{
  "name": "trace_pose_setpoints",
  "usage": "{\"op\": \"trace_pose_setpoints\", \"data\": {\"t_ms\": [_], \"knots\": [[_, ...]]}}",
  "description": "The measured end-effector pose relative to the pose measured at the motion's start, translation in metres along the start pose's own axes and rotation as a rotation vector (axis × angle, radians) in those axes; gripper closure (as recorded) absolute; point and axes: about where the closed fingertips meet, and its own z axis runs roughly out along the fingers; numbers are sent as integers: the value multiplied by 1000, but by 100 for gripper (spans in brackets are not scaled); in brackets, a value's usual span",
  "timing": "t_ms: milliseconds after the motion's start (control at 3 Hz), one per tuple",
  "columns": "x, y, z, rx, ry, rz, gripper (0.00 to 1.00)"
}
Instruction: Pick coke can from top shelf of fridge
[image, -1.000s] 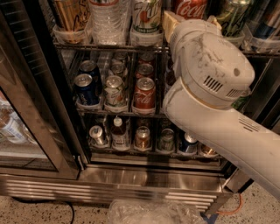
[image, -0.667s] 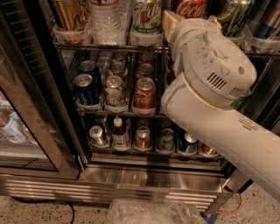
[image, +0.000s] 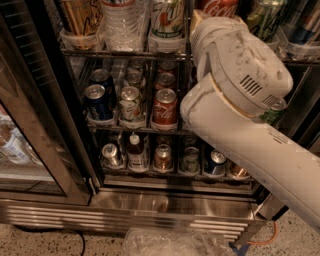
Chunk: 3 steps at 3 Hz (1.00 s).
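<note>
Partly cut off by the upper edge, the red aluminium coke can with white script is seen standing on the top shelf, a chrome wire rack fitted with clear plastic lane trays, inside the tall dark-framed drinks fridge with its ribbed steel base. Just below and slightly left of that coke can, a small tan part of the pincer is glimpsed at the rack's front. The rest is covered by the bulky white plastic robot arm, so whether it is open, closed or holding anything cannot be told. No contact with the coke can can be made out.

Left of the coke can, on the same rack, a green-and-white soda can is placed, then a clear ribbed water bottle further left. To the coke can's right, a green can is partly seen. Well below and left of the coke can, on the next rack down, a second red cola can is set, with a dark blue can further left again.
</note>
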Motion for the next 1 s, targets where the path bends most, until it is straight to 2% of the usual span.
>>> {"op": "trace_pose_setpoints", "data": {"t_ms": [333, 667, 1000], "knots": [[0, 0, 0, 0, 0, 0, 84], [-4, 1, 0, -4, -7, -19, 100], [-19, 8, -3, -41, -12, -28, 100]]}}
